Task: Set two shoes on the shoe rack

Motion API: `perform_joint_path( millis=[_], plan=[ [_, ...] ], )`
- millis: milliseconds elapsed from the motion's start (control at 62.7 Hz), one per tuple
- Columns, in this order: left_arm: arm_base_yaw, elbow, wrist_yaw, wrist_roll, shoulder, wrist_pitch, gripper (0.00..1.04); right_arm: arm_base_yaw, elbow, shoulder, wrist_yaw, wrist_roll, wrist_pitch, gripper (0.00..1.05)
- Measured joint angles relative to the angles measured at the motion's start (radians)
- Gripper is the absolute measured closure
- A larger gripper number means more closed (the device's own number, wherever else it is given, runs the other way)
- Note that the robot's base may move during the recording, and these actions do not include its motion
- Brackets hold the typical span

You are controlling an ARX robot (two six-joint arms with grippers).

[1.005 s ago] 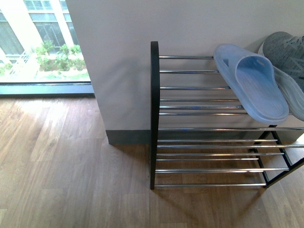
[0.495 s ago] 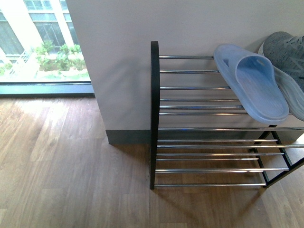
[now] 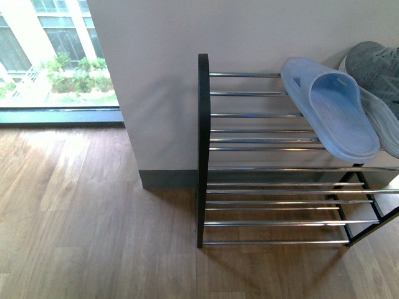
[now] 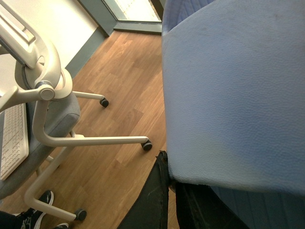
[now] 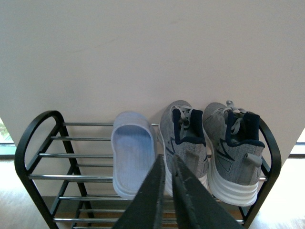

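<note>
Slide sandal [image 4: 233,95] gripped in left claw [image 4: 171,179], right claw [image 5: 164,191] closed, facing shoe rack [image 5: 43,157]

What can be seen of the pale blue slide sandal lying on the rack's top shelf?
The pale blue one-piece rubber slide sandal lies sole-down on the top chrome rods of the black-framed shoe rack. It has a wide strap and a ribbed footbed. Its heel overhangs the front rod. A grey knit sneaker sits close beside it; contact is unclear.
</note>
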Motion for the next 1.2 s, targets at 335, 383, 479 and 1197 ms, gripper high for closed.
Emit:
perform_joint_path(
  millis=[335,383,479,1197],
  plan=[
    [0.000,0.000,0.000,0.000,0.000,0.000,1.03,0.000,0.000,-0.001,-0.003,0.000,0.000,0.29],
    [0.001,0.000,-0.001,0.000,0.000,0.000,1.03,0.000,0.000,-0.001,-0.004,0.000,0.000,0.22],
    [0.001,0.000,0.000,0.000,0.000,0.000,1.03,0.000,0.000,-0.001,-0.004,0.000,0.000,0.08],
    [-0.105,0.655,0.259,-0.038,0.712,0.368,1.03,0.002,0.000,-0.002,0.000,0.003,-0.003,0.09]
  ],
)
